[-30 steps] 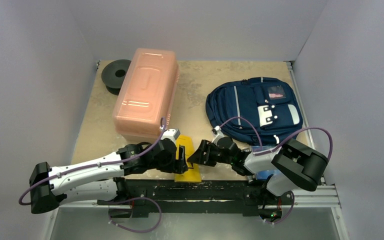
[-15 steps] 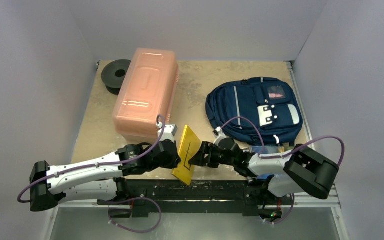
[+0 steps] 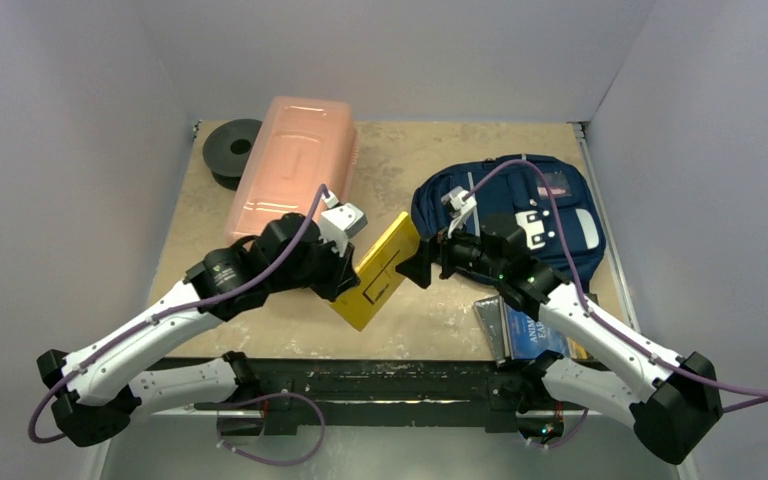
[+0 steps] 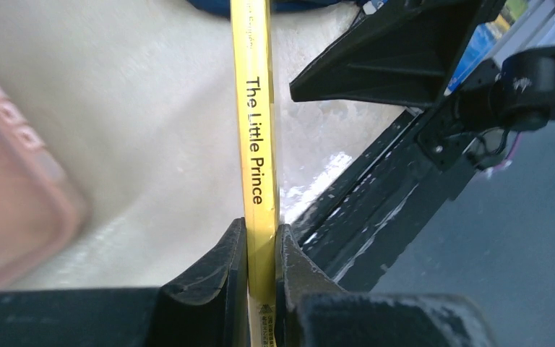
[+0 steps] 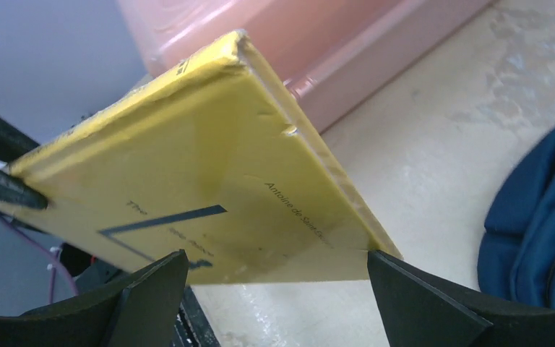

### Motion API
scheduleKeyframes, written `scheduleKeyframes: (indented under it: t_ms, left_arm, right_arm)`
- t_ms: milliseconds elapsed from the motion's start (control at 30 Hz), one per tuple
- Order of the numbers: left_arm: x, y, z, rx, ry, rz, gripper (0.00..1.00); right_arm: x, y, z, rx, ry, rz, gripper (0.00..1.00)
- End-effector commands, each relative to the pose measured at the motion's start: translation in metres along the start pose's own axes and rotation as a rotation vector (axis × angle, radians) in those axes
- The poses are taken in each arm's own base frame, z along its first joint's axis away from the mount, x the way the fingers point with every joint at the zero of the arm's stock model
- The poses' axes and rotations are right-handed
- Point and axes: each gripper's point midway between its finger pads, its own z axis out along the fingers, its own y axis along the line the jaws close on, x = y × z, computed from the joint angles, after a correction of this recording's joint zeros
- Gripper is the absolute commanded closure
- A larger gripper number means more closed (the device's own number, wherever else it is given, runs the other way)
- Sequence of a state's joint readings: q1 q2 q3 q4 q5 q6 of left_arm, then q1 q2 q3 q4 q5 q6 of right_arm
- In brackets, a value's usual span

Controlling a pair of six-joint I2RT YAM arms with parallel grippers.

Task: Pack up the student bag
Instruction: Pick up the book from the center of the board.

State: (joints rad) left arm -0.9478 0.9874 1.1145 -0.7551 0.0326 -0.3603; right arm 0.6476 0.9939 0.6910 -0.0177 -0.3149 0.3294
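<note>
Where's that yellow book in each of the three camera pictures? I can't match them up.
Top external: the yellow book sits tilted near the picture's centre.
Left wrist: the yellow book shows as a spine running up the centre, pinched at the bottom.
Right wrist: the yellow book shows its cover across the left and middle.
Shared landmark: the pink box, visible in all three.

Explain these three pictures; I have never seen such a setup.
Two robot arms are bolted at the near edge of a table, each ending in a two-finger gripper. The wide picture looks down from above and behind them; the other two come from a camera on each wrist. On it lie a navy backpack, a pink plastic box, a black spool and some books. The left gripper is shut on a yellow book, The Little Prince, held tilted. The right gripper is open, close to the book's other end, not gripping it.
</note>
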Motion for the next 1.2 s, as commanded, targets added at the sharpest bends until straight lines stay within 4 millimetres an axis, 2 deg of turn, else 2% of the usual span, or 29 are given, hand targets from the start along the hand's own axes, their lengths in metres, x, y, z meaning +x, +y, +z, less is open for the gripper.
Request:
scheduleKeyframes:
  t_ms: [0,67,200,300,400,467,533,600,633,667,700,733,800,900,967,1033,1167]
  left_arm:
    - [0.000,-0.024,-0.047,0.196,0.044,0.321,1.00]
    - [0.006,-0.025,-0.058,0.222,0.056,0.361,1.00]
    - [0.010,-0.031,-0.072,0.282,0.032,0.418,1.00]
    - [0.011,-0.027,-0.073,0.260,0.036,0.418,1.00]
    - [0.006,-0.032,-0.070,0.286,0.012,0.412,1.00]
    - [0.001,-0.037,-0.065,0.310,-0.001,0.415,1.00]
    - [-0.005,-0.038,-0.060,0.312,-0.003,0.416,1.00]
    - [-0.016,-0.039,-0.058,0.313,-0.019,0.405,1.00]
    - [-0.022,-0.039,-0.057,0.314,-0.029,0.393,1.00]
    - [-0.031,-0.037,-0.057,0.296,-0.042,0.375,1.00]
    - [-0.040,-0.031,-0.058,0.254,-0.053,0.344,1.00]
    - [-0.050,-0.021,-0.059,0.194,-0.064,0.297,0.88]
    - [-0.067,0.003,-0.069,0.038,-0.097,0.178,0.51]
    - [-0.088,0.025,-0.100,-0.088,-0.252,0.079,0.23]
    - [-0.097,0.024,-0.118,-0.076,-0.358,0.008,0.15]
    - [-0.100,0.017,-0.130,-0.035,-0.404,-0.055,0.14]
    - [-0.097,-0.002,-0.134,0.081,-0.440,-0.138,0.13]
  right_arm:
    - [-0.026,0.022,-0.006,-0.205,0.013,-0.175,0.01]
    - [-0.023,0.048,-0.015,-0.376,0.032,-0.201,0.01]
    - [-0.011,0.067,-0.025,-0.526,0.091,-0.217,0.01]
    - [-0.010,0.067,-0.026,-0.521,0.107,-0.203,0.01]
    - [-0.004,0.086,-0.031,-0.663,0.132,-0.141,0.01]
    - [-0.007,0.103,-0.032,-0.760,0.102,-0.125,0.03]
    - [0.000,0.120,-0.034,-0.830,0.125,-0.110,0.16]
    - [0.007,0.129,-0.033,-0.874,0.141,-0.096,0.39]
    - [0.013,0.131,-0.033,-0.893,0.156,-0.079,0.55]
    - [0.016,0.131,-0.036,-0.909,0.167,-0.074,0.88]
    - [0.016,0.128,-0.037,-0.902,0.168,-0.072,1.00]
    - [0.016,0.122,-0.038,-0.872,0.162,-0.056,1.00]
    - [-0.001,0.113,-0.043,-0.814,0.084,-0.024,1.00]
    - [-0.027,0.103,-0.049,-0.743,0.027,0.063,1.00]
    - [-0.041,0.104,-0.053,-0.734,0.021,0.105,1.00]
    - [-0.058,0.103,-0.060,-0.736,0.000,0.140,1.00]
    - [-0.092,0.106,-0.083,-0.798,-0.070,0.199,1.00]
